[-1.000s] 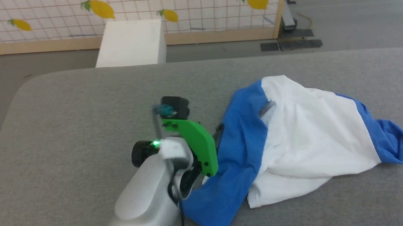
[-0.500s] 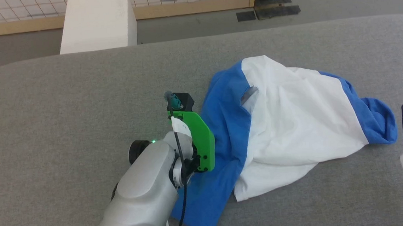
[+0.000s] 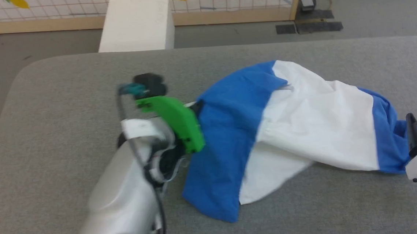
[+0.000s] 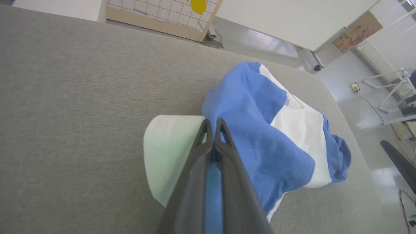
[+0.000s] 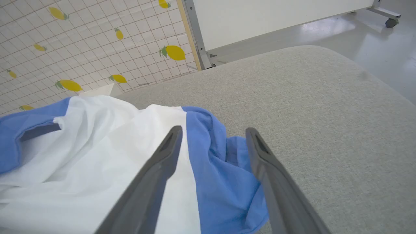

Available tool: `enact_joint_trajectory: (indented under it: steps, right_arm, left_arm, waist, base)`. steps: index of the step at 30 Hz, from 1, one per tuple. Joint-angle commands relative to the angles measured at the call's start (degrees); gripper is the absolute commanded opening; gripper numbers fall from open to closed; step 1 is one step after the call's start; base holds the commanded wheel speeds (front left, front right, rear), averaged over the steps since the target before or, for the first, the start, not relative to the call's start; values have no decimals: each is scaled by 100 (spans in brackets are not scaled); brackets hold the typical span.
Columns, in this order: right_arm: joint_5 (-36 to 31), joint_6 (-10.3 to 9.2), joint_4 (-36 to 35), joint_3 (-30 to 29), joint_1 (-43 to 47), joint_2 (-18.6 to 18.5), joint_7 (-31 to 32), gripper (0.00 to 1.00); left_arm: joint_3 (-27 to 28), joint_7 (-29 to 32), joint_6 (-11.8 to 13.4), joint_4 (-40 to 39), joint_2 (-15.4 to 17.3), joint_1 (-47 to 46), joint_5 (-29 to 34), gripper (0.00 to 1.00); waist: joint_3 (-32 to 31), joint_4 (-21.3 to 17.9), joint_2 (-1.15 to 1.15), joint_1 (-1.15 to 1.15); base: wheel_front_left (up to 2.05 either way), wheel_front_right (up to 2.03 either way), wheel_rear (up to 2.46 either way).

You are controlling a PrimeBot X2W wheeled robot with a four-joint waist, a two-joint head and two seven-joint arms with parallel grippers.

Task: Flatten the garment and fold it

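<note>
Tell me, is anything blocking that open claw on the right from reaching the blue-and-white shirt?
Nothing visible does. The right gripper stands open, aimed straight at the garment and its blue end, with no object between them, only grey table beside it. The left gripper is shut on a blue fold at the other side.

the garment [image 3: 315,124] is soft matt cloth; the table [image 3: 64,105] has rough grey woven fabric; the green wrist bracket [image 3: 177,121] looks smooth plastic.
</note>
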Motion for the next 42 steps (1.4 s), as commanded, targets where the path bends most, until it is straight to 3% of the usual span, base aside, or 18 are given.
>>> enact_joint_trajectory:
  steps: [1,9,14,15,16,18,22,29,35,42]
  right_arm:
    - [-17,-9,28,20,101,6,-36,100]
    - [43,-9,126,127,207,6,-63,100]
    - [45,-9,186,179,207,6,-62,100]
    - [35,-9,201,211,203,6,-55,100]
    - [22,-9,211,245,196,6,-52,100]
    - [18,-9,213,340,154,6,-48,100]
    - [-13,-9,199,678,18,6,34,100]
    - [-350,-9,473,1880,-273,-88,876,100]
    - [-417,-9,878,3050,-381,-262,1902,100]
    - [-492,-9,1463,3487,-540,-225,1983,100]
  left_arm:
    - [215,-110,152,-223,268,343,-99,0]
    - [1326,-87,1477,-1386,1361,2464,-403,0]
    - [1432,355,1865,-1675,1491,3439,-685,0]
    - [1455,345,1880,-1744,1489,3522,-710,39]
    - [1532,251,1863,-1825,1444,3550,-756,100]
    - [1683,-35,1764,-2029,1415,3556,-761,100]
    - [2033,-1199,1590,-2397,1539,3463,-270,100]
    - [1729,-3204,1080,-2594,1589,3487,984,100]
    - [1671,-3572,945,-2642,1234,3503,1699,100]
    - [2009,-3580,654,-2972,634,3495,2495,100]
  waist:
    - [-229,258,0,0]
    - [-348,506,0,0]
    - [-319,556,0,0]
    - [-321,561,0,0]
    - [-334,563,0,0]
    - [-364,561,0,0]
    - [-430,543,0,0]
    - [-397,635,0,0]
    - [-256,790,0,0]
    - [8,897,0,0]
  base:
    - [0,0,0]
    - [0,0,0]
    - [0,0,0]
    - [0,0,0]
    - [0,0,0]
    - [0,0,0]
    - [0,0,0]
    - [0,0,0]
    - [0,0,0]
    - [0,0,0]
